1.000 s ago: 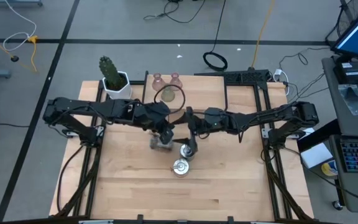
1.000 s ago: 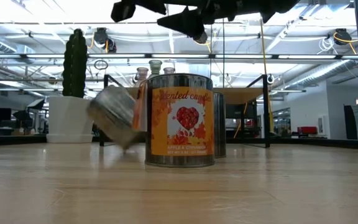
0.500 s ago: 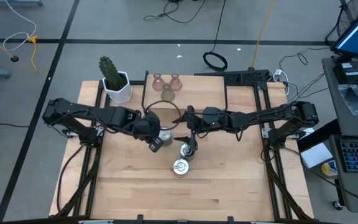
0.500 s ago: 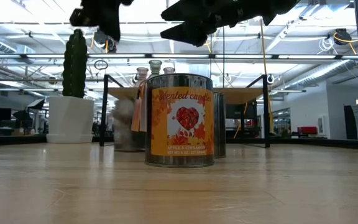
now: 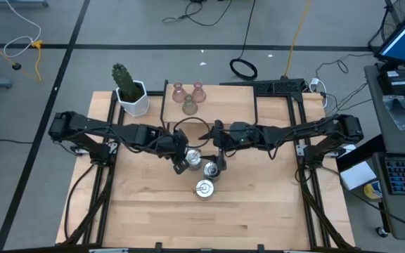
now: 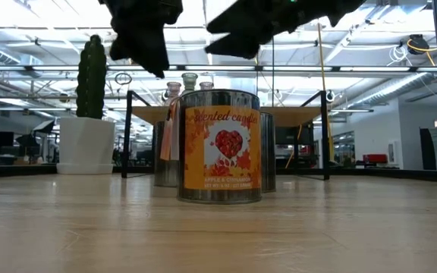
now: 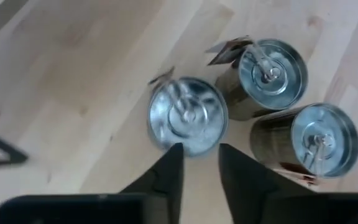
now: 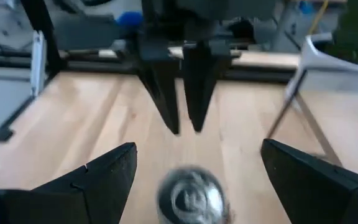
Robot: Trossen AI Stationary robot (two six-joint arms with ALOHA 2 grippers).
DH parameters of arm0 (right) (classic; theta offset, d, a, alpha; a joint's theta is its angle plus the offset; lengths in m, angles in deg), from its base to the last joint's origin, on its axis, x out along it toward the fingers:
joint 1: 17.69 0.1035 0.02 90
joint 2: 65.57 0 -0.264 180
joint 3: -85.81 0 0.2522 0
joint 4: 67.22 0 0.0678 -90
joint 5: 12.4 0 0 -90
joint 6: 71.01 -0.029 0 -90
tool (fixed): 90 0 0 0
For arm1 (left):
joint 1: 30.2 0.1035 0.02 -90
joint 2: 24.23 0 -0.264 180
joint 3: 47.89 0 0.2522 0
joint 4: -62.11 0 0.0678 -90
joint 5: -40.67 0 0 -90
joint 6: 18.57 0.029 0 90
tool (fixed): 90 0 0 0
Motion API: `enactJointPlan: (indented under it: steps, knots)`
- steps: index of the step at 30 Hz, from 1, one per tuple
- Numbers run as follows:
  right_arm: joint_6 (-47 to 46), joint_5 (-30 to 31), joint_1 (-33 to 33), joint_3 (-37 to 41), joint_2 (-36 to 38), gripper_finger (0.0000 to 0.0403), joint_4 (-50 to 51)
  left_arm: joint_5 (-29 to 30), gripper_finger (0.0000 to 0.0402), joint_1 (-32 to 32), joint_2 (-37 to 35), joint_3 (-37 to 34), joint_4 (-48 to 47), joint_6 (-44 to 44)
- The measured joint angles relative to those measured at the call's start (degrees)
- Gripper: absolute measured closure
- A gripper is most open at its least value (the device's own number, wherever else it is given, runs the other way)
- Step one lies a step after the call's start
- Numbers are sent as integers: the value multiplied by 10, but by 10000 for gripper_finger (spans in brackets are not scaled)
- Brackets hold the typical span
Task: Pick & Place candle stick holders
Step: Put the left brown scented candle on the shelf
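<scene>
Three silvery tin candle holders stand upright close together at mid-table: one (image 5: 193,157), one (image 5: 209,169) and the nearest (image 5: 204,188), whose orange label (image 6: 218,148) faces the low view. My left gripper (image 7: 201,152) hovers just above the first tin (image 7: 187,115), its fingers a narrow gap apart and empty. My right gripper (image 8: 197,148) is wide open above a tin (image 8: 188,196) and touches nothing. Two pink glass holders (image 5: 178,89) (image 5: 198,89) and an olive-green one (image 5: 189,105) stand at the far edge.
A white pot with a green cactus (image 5: 131,95) stands at the far left. A dark cable on my left arm loops behind the tins. Bare wood (image 5: 209,221) stretches from the tins to the near edge.
A silvery tin was tilted, well below my closed, empty left gripper. That tin now stands upright beside the other two, and my left gripper has come down nearer above it. My right gripper has kept its place.
</scene>
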Motion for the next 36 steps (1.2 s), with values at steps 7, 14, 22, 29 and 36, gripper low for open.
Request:
enactJointPlan:
  steps: [7,14,22,29,36]
  knots:
    - [1,56,0,0,37,69,104,-7,207,4,0,-44,54,126]
    - [0,71,0,0,68,69,164,-22,173,4,0,-111,148,190]
    - [2,71,0,0,69,69,184,-36,172,3,22,-132,191,260]
    - [1,71,-6,0,69,69,191,-39,172,-8,92,-129,208,294]
    - [1,71,-7,0,69,69,206,-19,230,-17,113,-128,204,301]
